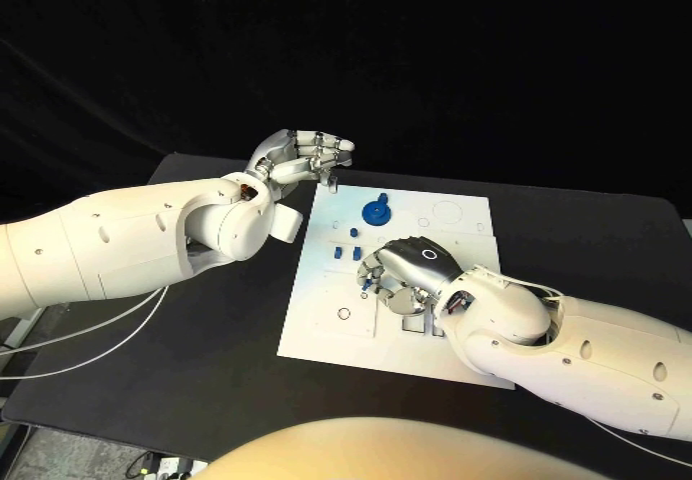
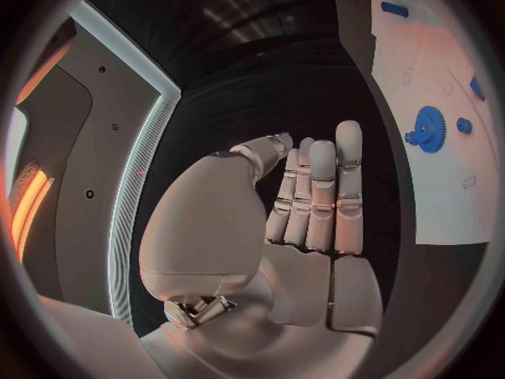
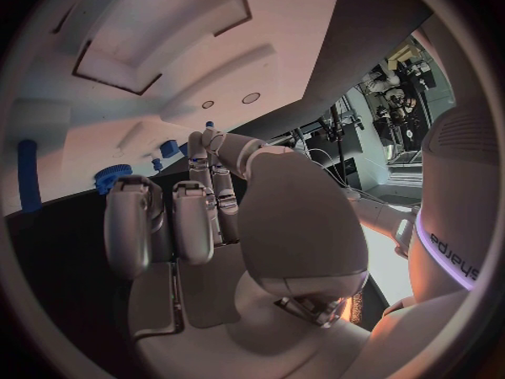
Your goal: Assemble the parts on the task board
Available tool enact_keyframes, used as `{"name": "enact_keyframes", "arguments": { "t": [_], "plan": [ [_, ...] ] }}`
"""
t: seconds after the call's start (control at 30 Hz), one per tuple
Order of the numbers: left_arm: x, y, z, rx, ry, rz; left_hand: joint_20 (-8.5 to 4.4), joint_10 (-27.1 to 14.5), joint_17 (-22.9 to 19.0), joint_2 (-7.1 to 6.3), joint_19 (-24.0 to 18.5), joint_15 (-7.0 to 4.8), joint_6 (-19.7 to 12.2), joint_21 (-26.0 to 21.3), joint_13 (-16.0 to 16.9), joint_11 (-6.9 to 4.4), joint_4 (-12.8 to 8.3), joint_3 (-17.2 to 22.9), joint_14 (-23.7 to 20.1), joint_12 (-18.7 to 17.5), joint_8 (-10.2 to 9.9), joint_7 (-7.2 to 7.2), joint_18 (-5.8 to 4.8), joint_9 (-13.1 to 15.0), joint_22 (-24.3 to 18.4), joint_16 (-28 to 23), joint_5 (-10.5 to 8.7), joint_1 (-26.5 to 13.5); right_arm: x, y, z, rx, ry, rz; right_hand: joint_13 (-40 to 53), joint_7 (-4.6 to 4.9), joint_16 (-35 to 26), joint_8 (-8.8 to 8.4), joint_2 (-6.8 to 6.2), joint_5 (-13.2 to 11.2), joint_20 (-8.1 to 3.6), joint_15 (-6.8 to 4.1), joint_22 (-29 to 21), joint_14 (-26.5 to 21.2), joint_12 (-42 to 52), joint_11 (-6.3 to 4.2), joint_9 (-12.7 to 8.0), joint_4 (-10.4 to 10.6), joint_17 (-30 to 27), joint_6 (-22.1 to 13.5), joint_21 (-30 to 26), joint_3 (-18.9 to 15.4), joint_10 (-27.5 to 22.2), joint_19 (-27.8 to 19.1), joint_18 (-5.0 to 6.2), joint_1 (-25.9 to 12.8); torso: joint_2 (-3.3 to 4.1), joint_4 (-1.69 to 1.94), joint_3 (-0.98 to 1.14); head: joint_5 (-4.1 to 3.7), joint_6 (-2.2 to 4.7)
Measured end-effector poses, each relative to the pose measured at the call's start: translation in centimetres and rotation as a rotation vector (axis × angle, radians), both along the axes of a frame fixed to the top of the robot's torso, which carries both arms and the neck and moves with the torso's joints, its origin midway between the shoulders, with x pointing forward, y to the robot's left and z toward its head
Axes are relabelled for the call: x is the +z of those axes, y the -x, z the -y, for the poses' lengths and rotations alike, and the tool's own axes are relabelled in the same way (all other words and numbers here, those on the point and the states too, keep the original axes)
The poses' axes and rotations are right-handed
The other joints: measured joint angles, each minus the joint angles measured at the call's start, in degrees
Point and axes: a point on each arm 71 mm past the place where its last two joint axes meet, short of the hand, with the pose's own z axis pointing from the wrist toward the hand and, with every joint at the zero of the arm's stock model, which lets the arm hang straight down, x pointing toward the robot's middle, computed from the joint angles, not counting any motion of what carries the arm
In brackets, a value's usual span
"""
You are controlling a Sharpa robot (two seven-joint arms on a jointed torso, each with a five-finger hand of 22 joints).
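Lying flat in the middle of the black table (image 1: 173, 370), the white rectangular task board (image 1: 325, 335) is carrying the small blue plastic parts: a round blue gear-shaped piece (image 1: 376, 211) is sitting near the board's far edge, and several short blue pegs (image 1: 346, 245) are standing or lying just nearer the robot than it. In the left wrist view the same gear (image 2: 429, 129) is showing on the board (image 2: 442, 202) beside a small blue peg (image 2: 464, 125).

The right hand (image 1: 408, 268) is hovering palm-down over the middle of the board, its silver fingers curling toward the pegs; a blue piece is showing at its fingertips in the right wrist view (image 3: 207, 127), but whether the hand is pinching it I cannot tell.

The left hand (image 1: 300, 155) is hanging above the table just beyond the board's far left corner, its fingers (image 2: 321, 194) lying straight and close together with nothing in them.
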Motion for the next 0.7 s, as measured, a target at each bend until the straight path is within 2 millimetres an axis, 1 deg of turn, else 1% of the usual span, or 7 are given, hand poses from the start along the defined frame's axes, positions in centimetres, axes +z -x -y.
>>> {"name": "enact_keyframes", "arguments": {
  "t": [0.53,0.6,0.7],
  "plan": [
    [0.0,0.0,0.01,-0.002,0.001,-0.001,0.0,0.0,0.0,0.0,0.0,0.0,0.0,0.0,-0.01,0.0,0.0,0.0,0.0,0.0,0.0,0.0,0.0,0.0,0.01,0.0,0.0,0.0,-0.47,-0.01,0.01,0.002,0.012,-0.01,0.04,-0.01,0.0,-0.12,0.01,-0.01,0.0,0.0,-0.01,0.0,-0.22,-0.1,0.06,0.0,-0.01,0.02,0.0,0.0,0.3,0.0,0.0,-0.01,0.0,0.03,0.03,0.2,-0.29],
    [0.0,0.0,0.01,-0.002,0.001,-0.001,0.0,-0.21,-0.03,0.0,0.0,0.0,0.0,0.0,0.04,0.21,0.0,0.0,0.0,0.0,0.0,0.0,0.0,0.0,0.01,0.0,0.0,0.0,-0.54,-0.04,0.01,0.001,0.014,-0.011,0.03,-0.01,0.0,-0.14,0.02,-0.02,0.0,0.0,-0.01,0.0,-0.22,-0.09,0.05,0.0,-0.01,0.02,0.0,0.0,0.31,0.0,0.0,-0.02,0.01,0.03,0.03,0.2,-0.29],
    [0.0,0.0,0.02,-0.003,0.001,-0.001,0.0,-0.21,-0.05,0.0,0.0,0.0,0.0,0.0,0.09,0.21,0.0,0.0,0.0,0.0,0.0,0.0,0.01,0.0,0.0,0.0,0.0,0.0,-0.65,-0.06,0.02,0.0,0.016,-0.012,0.02,-0.02,0.0,-0.09,0.12,-0.11,0.0,0.0,-0.01,0.0,-0.3,-0.09,0.04,0.0,-0.02,0.03,0.0,0.0,0.31,0.0,0.0,-0.12,0.01,0.03,0.03,0.15,-0.34]
  ]
}}
